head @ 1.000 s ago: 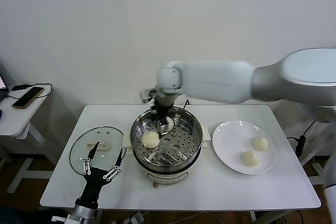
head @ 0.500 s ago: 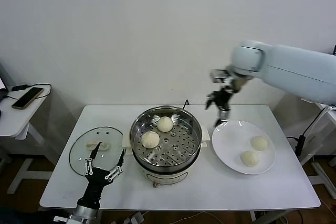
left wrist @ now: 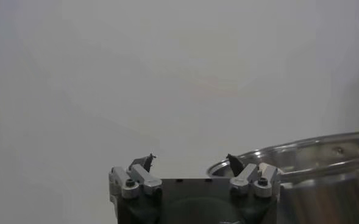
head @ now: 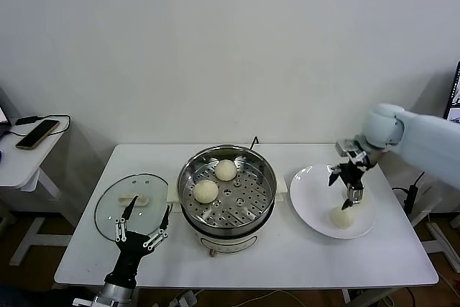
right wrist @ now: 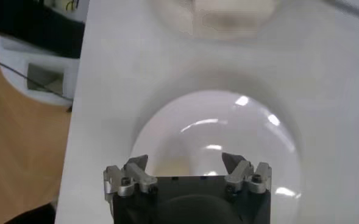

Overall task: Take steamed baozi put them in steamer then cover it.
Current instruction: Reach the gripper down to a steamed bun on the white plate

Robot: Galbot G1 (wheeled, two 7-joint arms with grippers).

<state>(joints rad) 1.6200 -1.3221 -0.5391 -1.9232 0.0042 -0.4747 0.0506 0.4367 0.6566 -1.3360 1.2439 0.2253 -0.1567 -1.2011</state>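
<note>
The steamer (head: 227,190) holds two steamed baozi (head: 206,190); one more (head: 342,216) shows on the plate (head: 309,199). The cover (head: 122,199) lies left. The right gripper (head: 351,188), jaws spread, should centre over the bun before closing gently. The left gripper (head: 141,229) waits, released.

Cream-white baozi (head: 206,190), shiny perforated steel steamer (head: 263,170), white plate (head: 310,190).

Bright, even indoor light, soft shadows, glare on the plate (right wrist: 228,128), blurred wrist-view backgrounds.
</note>
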